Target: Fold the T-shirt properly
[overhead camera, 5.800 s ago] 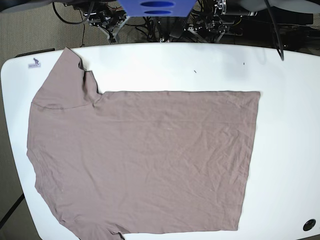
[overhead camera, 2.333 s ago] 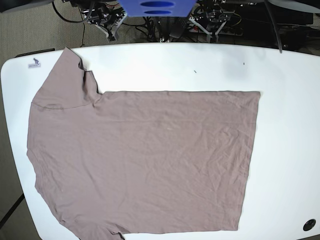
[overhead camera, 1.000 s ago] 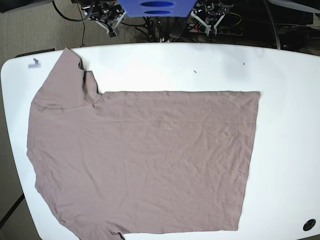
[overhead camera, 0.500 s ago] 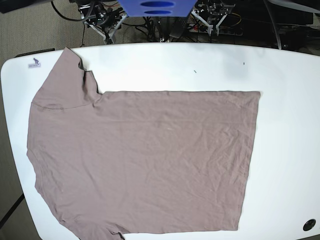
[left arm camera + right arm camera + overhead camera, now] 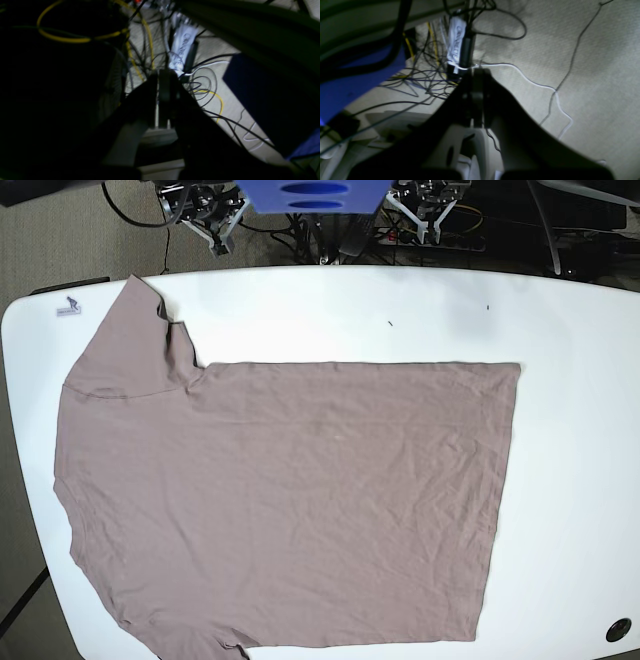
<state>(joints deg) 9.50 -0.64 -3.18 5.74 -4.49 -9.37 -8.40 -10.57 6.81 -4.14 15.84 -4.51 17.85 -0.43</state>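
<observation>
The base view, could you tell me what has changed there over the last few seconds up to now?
Only the two grippers beyond the table's far edge shifted: the right gripper and the left gripper both drifted upward in the picture, away from the table. Both are shut and empty. The T-shirt lies spread flat exactly as before, untouched.
</observation>
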